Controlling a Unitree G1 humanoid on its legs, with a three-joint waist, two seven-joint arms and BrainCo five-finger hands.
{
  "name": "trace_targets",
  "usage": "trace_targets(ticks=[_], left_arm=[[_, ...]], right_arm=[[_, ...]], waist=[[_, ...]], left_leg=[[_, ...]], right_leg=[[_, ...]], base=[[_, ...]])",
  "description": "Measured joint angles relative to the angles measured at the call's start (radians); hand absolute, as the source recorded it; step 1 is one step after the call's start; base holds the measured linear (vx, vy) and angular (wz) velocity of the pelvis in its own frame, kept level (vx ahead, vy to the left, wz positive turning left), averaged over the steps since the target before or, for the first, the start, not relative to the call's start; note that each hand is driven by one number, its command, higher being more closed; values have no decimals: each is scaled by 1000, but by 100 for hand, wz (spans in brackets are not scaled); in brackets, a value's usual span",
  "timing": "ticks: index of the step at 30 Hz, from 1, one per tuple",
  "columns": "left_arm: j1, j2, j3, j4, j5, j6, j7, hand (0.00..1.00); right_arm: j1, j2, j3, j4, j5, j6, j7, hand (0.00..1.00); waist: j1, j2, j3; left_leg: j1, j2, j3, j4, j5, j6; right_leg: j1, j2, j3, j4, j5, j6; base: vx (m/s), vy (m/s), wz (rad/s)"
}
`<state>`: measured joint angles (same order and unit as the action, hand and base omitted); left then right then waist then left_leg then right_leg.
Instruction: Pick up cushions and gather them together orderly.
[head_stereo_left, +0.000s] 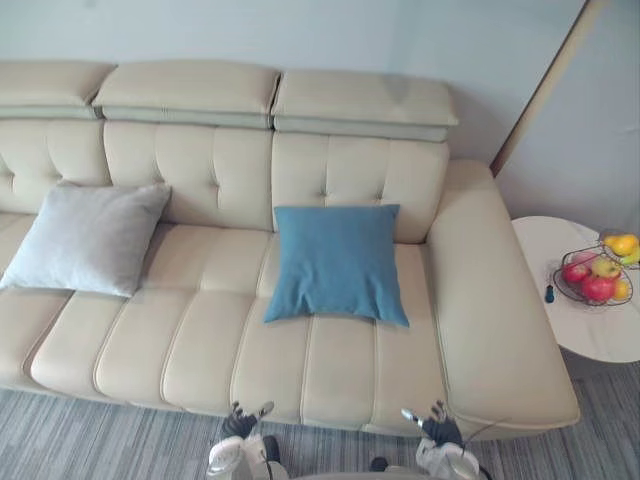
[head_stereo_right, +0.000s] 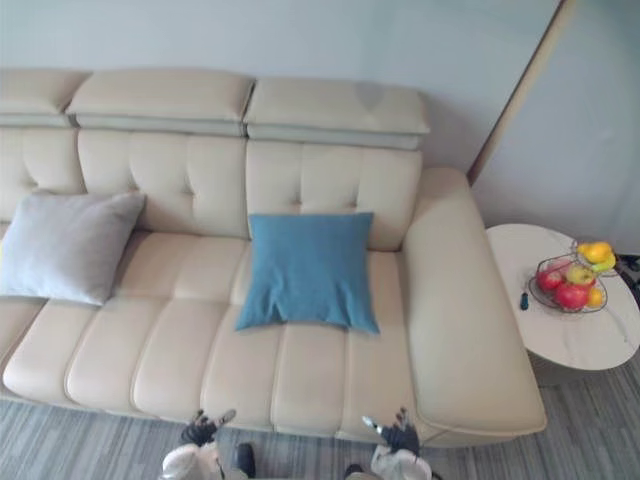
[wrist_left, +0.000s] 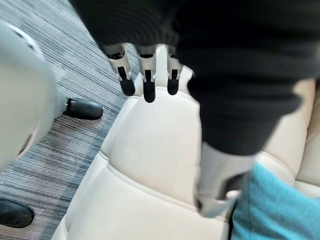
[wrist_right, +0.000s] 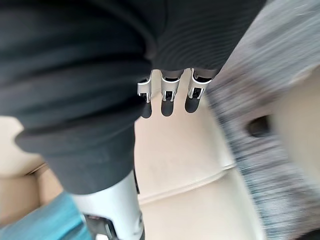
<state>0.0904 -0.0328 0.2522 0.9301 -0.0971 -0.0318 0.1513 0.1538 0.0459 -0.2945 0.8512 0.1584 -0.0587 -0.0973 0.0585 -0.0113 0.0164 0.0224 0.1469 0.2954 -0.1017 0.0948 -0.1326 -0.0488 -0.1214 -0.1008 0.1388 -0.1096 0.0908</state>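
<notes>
A blue cushion (head_stereo_left: 338, 262) leans against the backrest on the right seat of the cream sofa (head_stereo_left: 200, 340). A grey cushion (head_stereo_left: 88, 238) leans at the sofa's left end, well apart from the blue one. My left hand (head_stereo_left: 240, 425) and right hand (head_stereo_left: 435, 428) hang low in front of the sofa's front edge, short of both cushions. In the left wrist view the left hand (wrist_left: 148, 75) has straight fingers and holds nothing, and a corner of the blue cushion (wrist_left: 270, 205) lies past its thumb. The right hand (wrist_right: 170, 95) is likewise open and empty above the seat.
A round white side table (head_stereo_left: 545, 250) stands right of the sofa arm and carries a wire basket of fruit (head_stereo_left: 598, 275) and a small dark object (head_stereo_left: 549, 294). Grey striped carpet (head_stereo_left: 100, 440) runs along the sofa front.
</notes>
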Motion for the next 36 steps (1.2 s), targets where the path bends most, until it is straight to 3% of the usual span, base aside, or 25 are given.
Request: trace_targets(ticks=[10, 12, 13, 14, 15, 16, 17, 18, 20, 21, 23, 26, 28, 31, 32, 34, 35, 36], left_arm=[[-37, 15, 1, 62, 76, -1, -3, 0], [-58, 19, 2, 55, 88, 0, -2, 0], [-64, 17, 2, 51, 100, 0, -2, 0], [-55, 8, 7, 37, 108, 1, -2, 0], [-59, 8, 6, 33, 108, 1, -2, 0], [-56, 9, 5, 21, 111, 1, -2, 0], [-50, 17, 3, 2, 112, 1, -2, 0], [-50, 19, 5, -3, 112, 1, -2, 0], [-44, -1, 12, -17, 112, 2, -2, 0], [-37, -24, 2, -30, 112, 2, 0, 0], [-64, -23, -6, -37, 112, 1, 2, 0], [-64, -31, -32, -36, 113, 1, 0, 0], [-61, -25, -34, -42, 113, 1, 1, 0], [-58, -28, -32, -56, 113, 0, 0, 0], [-59, -28, -31, -56, 113, 0, 0, 0], [-58, -28, -19, -52, 112, 1, 0, 0], [-58, -30, -7, -36, 107, 1, 0, 0], [-58, -36, -3, -23, 101, 5, 0, 0]], right_arm=[[-57, -2, -5, 73, -52, 29, -4, 0], [-71, 6, 6, 72, -78, 31, -9, 0], [-79, 6, 8, 71, -79, 31, -11, 0], [-89, 11, 7, 69, -80, 33, -13, 0], [-88, 12, 7, 69, -80, 33, -13, 0], [-84, 14, 7, 71, -80, 33, -13, 0], [-87, 14, 16, 81, -81, 33, -13, 0], [-91, 14, 17, 81, -81, 33, -13, 0], [-110, -1, 23, 81, -82, 33, -14, 0], [-124, -25, 23, 78, -83, 33, -23, 0], [-150, -24, 26, 78, -84, 31, -27, 0], [-177, -20, 33, 78, -83, 31, -36, 0], [-149, -15, 33, 89, -84, 39, -40, 0], [-137, -26, 28, 109, -84, 46, -48, 0], [-132, -26, 23, 110, -94, 47, -49, 0], [-131, -25, 22, 111, -118, 49, -48, 0], [-131, -23, 11, 111, -119, 52, -45, 0], [-132, -22, -4, 111, -120, 53, -44, 0]], waist=[[0, -23, 13], [-2, -33, 42], [5, -23, 53], [0, -12, 56], [-2, -15, 56], [-1, -28, 56], [5, -57, 45], [6, -66, 44], [17, -32, 42], [32, 0, 41], [44, -3, 67], [46, 56, 113], [44, 36, 116], [37, 24, 123], [33, 17, 124], [23, 15, 122], [19, 21, 119], [16, 38, 106]], left_leg=[[55, -15, 80, 0, -28, 2], [39, -7, 85, 31, -45, 23], [14, 18, 91, 58, -56, 32], [-22, 42, 96, 88, -52, 46], [-23, 41, 92, 93, -53, 47], [-24, 35, 71, 113, -54, 50], [-64, 21, 52, 185, -55, 52], [-70, 16, 51, 195, -56, 52], [-109, 34, 36, 227, -59, 69], [-128, 54, 29, 232, -47, 63], [-192, 56, 30, 292, -47, 60], [-244, 106, -5, 321, -9, 24], [-235, 98, -32, 285, 34, 25], [-253, 80, -58, 499, -115, 80], [-247, 70, -71, 598, -176, 80], [-220, 66, -105, 700, -269, 49], [-180, 68, -117, 676, -322, 21], [-151, 63, -109, 600, -350, 15]], right_leg=[[16, -1, 80, -35, 59, 16], [-6, 0, 47, 1, 90, 13], [-10, 10, 22, -7, 127, 19], [-95, -9, -36, 318, -9, -14], [-101, -15, -41, 364, -23, -9], [-99, -39, -59, 524, -62, 19], [-71, -65, -49, 576, -60, 41], [-74, -63, -51, 567, -59, 44], [-52, -27, -57, 485, -66, 48], [-3, -4, -53, 392, -112, 35], [2, -2, -63, 302, -175, -1], [30, 54, -105, 217, -169, -51], [16, 37, -142, 227, -169, -77], [5, -1, -163, 228, -149, -93], [4, -18, -162, 222, -137, -83], [-8, -36, -158, 217, -114, -59], [-12, -37, -151, 208, -97, -40], [-19, -31, -141, 203, -85, -27]], base=[[3, 30, -27], [-61, 8, -19], [-135, -27, -5], [-128, -27, 5], [-63, -95, 24], [2, -139, 41], [-8, -178, 38], [-59, -123, 24], [-84, -67, -2], [-119, -121, -7], [-187, -153, -7], [-292, -107, 10], [-315, -79, 30], [-217, 45, 23], [-212, 128, 21], [-157, 217, 5], [-127, 338, -9], [-66, 346, -15]])
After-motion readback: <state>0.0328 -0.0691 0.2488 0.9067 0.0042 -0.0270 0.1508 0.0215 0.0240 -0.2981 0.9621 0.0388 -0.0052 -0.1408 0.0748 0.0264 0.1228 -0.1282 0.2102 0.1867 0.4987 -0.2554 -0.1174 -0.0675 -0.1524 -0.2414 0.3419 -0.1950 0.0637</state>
